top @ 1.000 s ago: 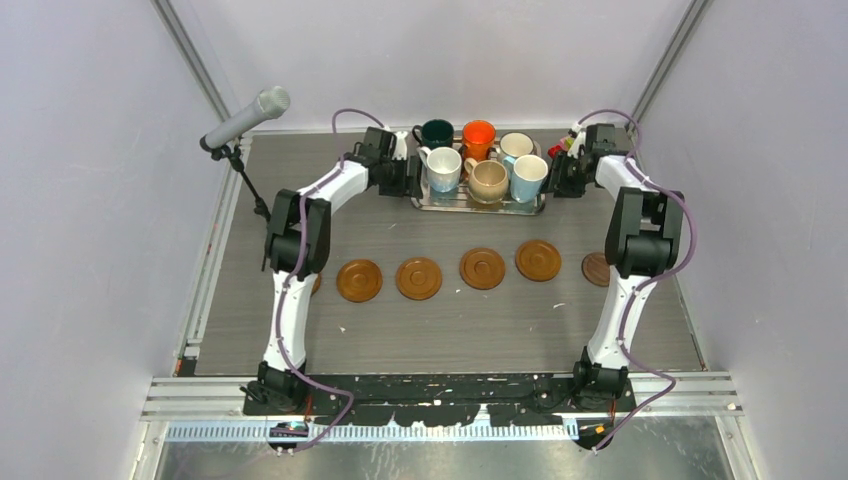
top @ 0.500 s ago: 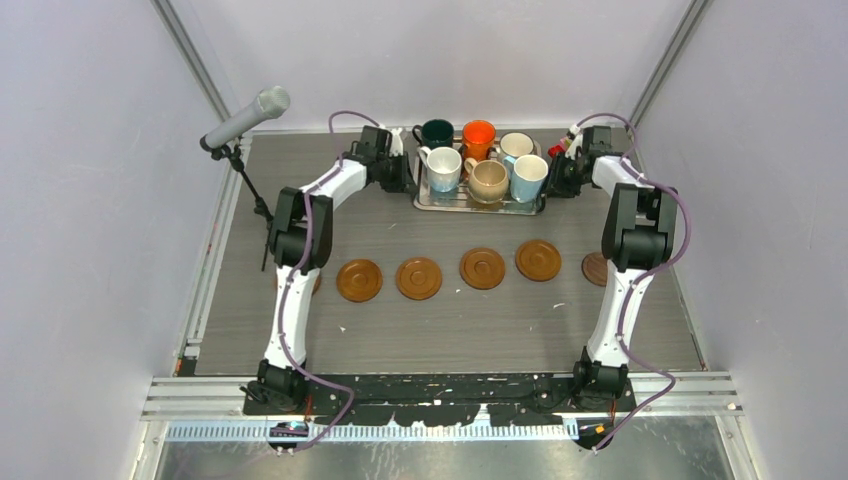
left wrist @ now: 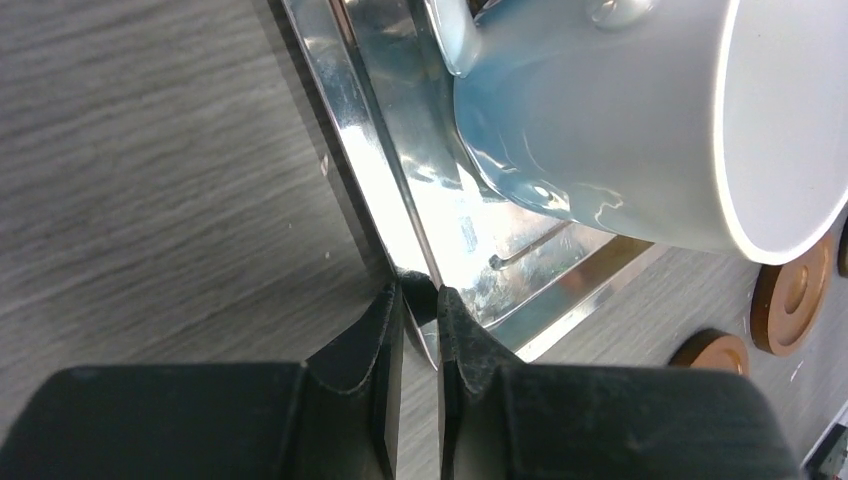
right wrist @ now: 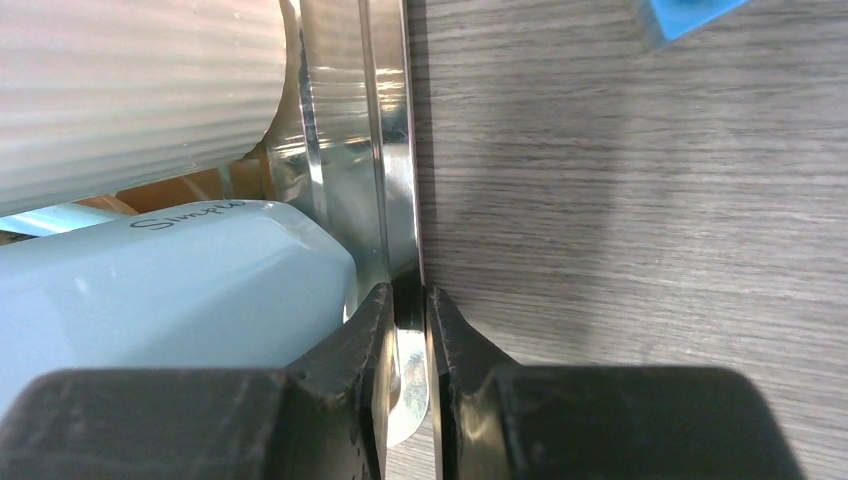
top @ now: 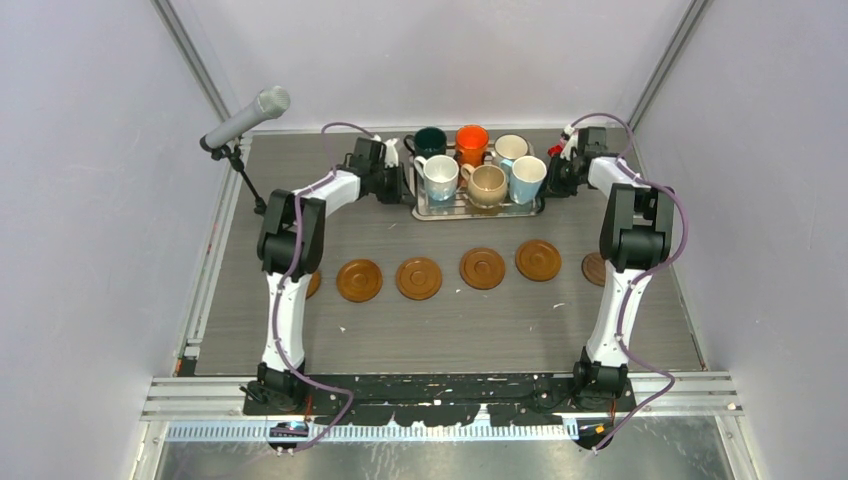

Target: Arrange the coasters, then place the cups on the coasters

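Six cups stand on a silver tray (top: 478,208) at the back: dark green (top: 431,141), orange (top: 472,140), whitish (top: 511,147), white (top: 440,172), beige (top: 488,181), light blue (top: 527,176). My left gripper (top: 405,186) (left wrist: 420,300) is shut on the tray's left rim (left wrist: 370,130), beside a pale cup (left wrist: 620,110). My right gripper (top: 551,180) (right wrist: 408,300) is shut on the right rim (right wrist: 385,150), next to the light blue cup (right wrist: 170,290). Brown coasters (top: 359,280) (top: 419,278) (top: 483,268) (top: 538,260) lie in a row; two more (top: 313,284) (top: 594,268) are partly hidden by the arms.
A microphone (top: 245,118) on a stand leans over the back left corner. Small coloured blocks (top: 555,150) lie behind the right gripper, one blue block (right wrist: 690,15) showing in the right wrist view. Grey walls close in the table on both sides.
Both grippers have closed onto the tray's end rims. The left wrist has drawn slightly towards the front, and the tray with its cups has shifted a little.
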Tool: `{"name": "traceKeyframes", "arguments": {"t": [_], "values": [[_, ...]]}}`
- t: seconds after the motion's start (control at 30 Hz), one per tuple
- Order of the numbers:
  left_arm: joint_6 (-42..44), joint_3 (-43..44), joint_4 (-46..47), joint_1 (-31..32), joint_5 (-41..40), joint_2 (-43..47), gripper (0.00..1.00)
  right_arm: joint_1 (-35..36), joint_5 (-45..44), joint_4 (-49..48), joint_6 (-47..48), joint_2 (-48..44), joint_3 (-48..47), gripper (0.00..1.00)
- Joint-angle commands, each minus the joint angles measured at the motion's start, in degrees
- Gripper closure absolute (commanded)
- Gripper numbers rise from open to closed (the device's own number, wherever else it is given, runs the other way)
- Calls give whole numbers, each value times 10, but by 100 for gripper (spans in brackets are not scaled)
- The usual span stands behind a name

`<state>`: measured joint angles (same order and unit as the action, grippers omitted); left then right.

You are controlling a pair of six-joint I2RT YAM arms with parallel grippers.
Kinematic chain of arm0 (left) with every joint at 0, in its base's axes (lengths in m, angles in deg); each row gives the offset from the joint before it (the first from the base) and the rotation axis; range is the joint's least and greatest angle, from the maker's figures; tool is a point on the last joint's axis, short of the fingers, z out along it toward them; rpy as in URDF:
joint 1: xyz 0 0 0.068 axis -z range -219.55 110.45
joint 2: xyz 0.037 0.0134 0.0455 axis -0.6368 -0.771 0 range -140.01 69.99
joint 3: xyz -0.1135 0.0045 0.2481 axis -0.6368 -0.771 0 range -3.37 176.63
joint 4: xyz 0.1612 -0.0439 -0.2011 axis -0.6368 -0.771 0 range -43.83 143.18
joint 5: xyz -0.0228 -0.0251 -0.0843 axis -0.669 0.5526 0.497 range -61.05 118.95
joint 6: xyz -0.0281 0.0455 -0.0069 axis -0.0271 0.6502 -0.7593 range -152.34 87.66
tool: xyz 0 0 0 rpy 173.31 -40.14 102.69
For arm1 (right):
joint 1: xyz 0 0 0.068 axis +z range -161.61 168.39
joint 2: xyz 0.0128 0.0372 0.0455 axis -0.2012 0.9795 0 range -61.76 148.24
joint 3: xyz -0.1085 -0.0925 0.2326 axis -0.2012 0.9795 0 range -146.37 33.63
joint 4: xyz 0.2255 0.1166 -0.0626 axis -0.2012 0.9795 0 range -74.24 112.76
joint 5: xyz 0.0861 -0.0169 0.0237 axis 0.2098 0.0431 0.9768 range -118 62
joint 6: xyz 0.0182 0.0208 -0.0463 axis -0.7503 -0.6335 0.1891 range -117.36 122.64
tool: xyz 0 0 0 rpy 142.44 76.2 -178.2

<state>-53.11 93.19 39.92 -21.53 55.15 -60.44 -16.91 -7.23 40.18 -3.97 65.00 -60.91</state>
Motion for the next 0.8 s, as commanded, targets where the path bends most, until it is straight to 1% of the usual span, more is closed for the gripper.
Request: {"name": "traceKeyframes", "arguments": {"t": [0.0, 0.2, 0.37, 0.5, 0.53, 0.6, 0.7, 0.77], "values": [[23, -44, -45, 12, 21, 39, 100, 30, 34, 20, 4, -26, 21, 82], [39, -88, -60, 3, 14, 70, 100, 45, 35, 44, 17, -46, 50, 86], [57, -121, -64, 1, 9, 89, 100, 46, 35, 44, 15, -73, 93, 86], [62, -126, -74, 2, 17, 91, 100, 46, 32, 41, 16, -87, 116, 86], [61, -127, -75, 1, 17, 91, 100, 46, 29, 43, 16, -88, 116, 84], [61, -126, -79, 0, 11, 92, 99, 46, 16, 47, 16, -89, 112, 78], [54, -123, -87, -9, 6, 97, 92, 38, 4, 54, 14, -97, 101, 69], [54, -123, -98, -15, 6, 104, 85, 27, 5, 68, 14, -102, 90, 64]]}}
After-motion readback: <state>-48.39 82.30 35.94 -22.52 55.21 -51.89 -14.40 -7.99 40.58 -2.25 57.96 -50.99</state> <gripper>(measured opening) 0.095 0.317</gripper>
